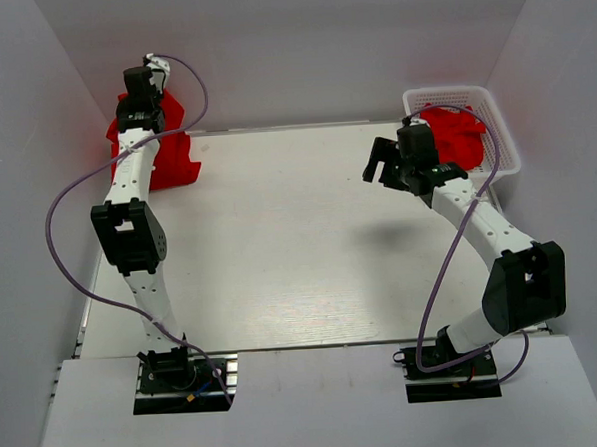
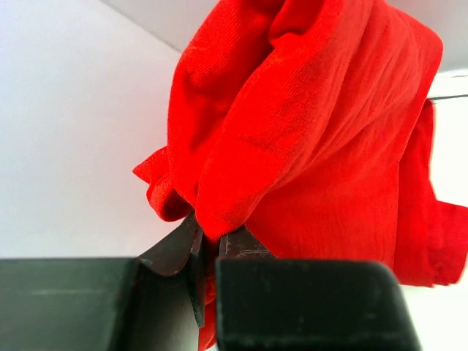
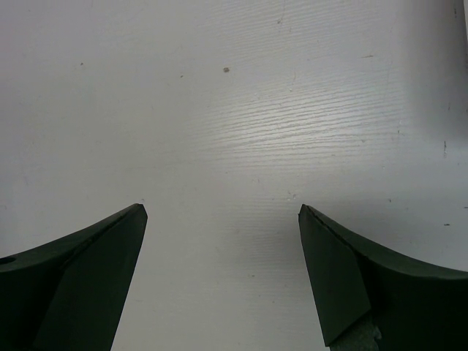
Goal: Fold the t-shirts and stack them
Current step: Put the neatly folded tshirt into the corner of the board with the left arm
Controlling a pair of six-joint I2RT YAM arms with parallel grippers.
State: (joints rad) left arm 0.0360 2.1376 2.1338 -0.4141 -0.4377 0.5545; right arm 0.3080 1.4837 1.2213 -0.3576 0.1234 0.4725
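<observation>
Red t-shirt (image 1: 175,160) sits at the far left corner of the bench (image 1: 300,253), a fold of it pinched between the left fingers (image 2: 179,252). The bunched cloth drapes away from them, its long axis running roughly down toward the bench. The right fingers (image 3: 95,256) are spread wide above bare bench, well apart from it, near the basket (image 1: 508,142) holding more red shirts (image 1: 459,135). The left arm is the nearer. The shirt looks crumpled and unfolded.

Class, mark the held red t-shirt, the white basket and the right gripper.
red t-shirt (image 2: 307,146): left wrist view, hanging folds.
white basket (image 1: 457,93): top external view, far rim.
right gripper (image 3: 221,210): right wrist view, midway between fingers.
</observation>
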